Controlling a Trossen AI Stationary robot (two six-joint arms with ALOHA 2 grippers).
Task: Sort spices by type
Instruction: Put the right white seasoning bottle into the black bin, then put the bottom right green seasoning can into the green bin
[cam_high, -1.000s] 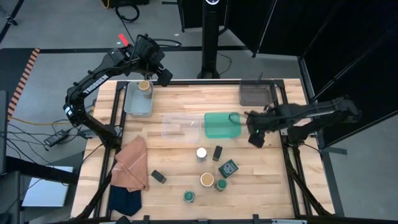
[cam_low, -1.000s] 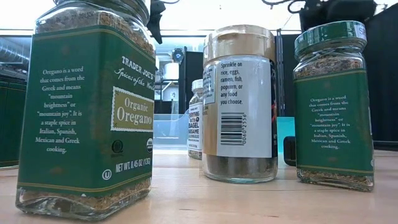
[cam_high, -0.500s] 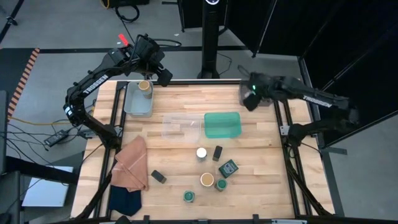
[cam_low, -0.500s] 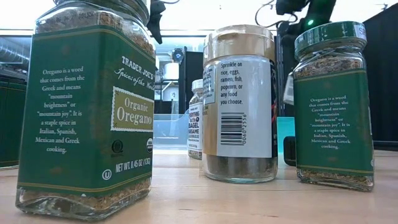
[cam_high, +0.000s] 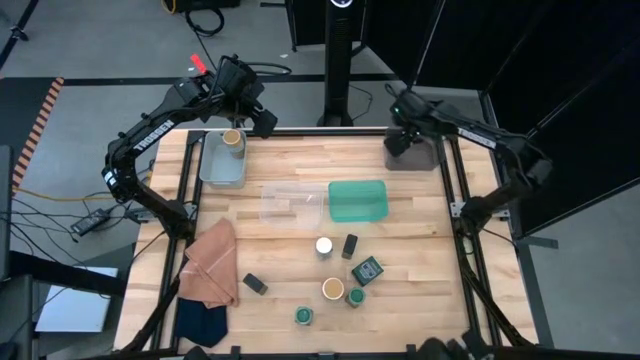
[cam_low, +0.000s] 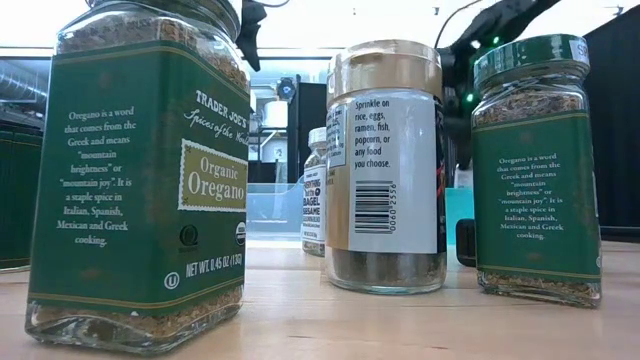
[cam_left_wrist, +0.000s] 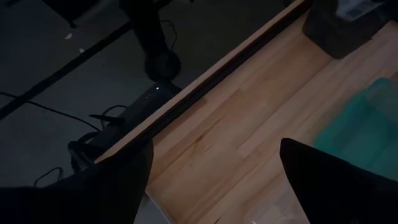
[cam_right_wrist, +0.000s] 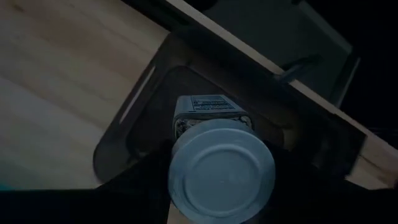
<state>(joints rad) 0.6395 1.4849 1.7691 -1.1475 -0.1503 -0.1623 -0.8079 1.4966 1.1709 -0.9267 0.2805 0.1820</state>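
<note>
My right gripper (cam_high: 397, 141) hangs over the dark grey tray (cam_high: 418, 153) at the table's far right and is shut on a white-lidded jar (cam_right_wrist: 221, 165). My left gripper (cam_high: 262, 122) waits open and empty (cam_left_wrist: 214, 154) beside the light grey tray (cam_high: 218, 165), in which a tan-lidded jar (cam_high: 232, 139) stands. Toward the near edge stand a white-lidded jar (cam_high: 324, 245), a tan-lidded jar (cam_high: 332, 289), two green-lidded jars (cam_high: 354, 297) (cam_high: 304, 315), two dark tins (cam_high: 349, 245) (cam_high: 254, 284) and a green square tin (cam_high: 367, 269). My right gripper holds the white-lidded jar near its lid end (cam_right_wrist: 186, 186), between the two fingers, coming from above and pointing down. The jar hangs upright with its labelled body (cam_right_wrist: 208, 106) below, over the dark tray's floor. Whether its base touches the tray does not show.
A clear tray (cam_high: 290, 203) and a teal tray (cam_high: 357, 200) lie mid-table. A folded orange cloth (cam_high: 210, 262) and a navy cloth (cam_high: 200, 322) lie near the left edge. The low view is filled by oregano jars (cam_low: 140, 170) (cam_low: 535, 165) and a tan-lidded jar (cam_low: 385, 165).
My right gripper has swung from beside the teal tray's right end toward the table's far edge and now hangs over the dark grey tray. The jars and tins on the table have stayed where they were.
</note>
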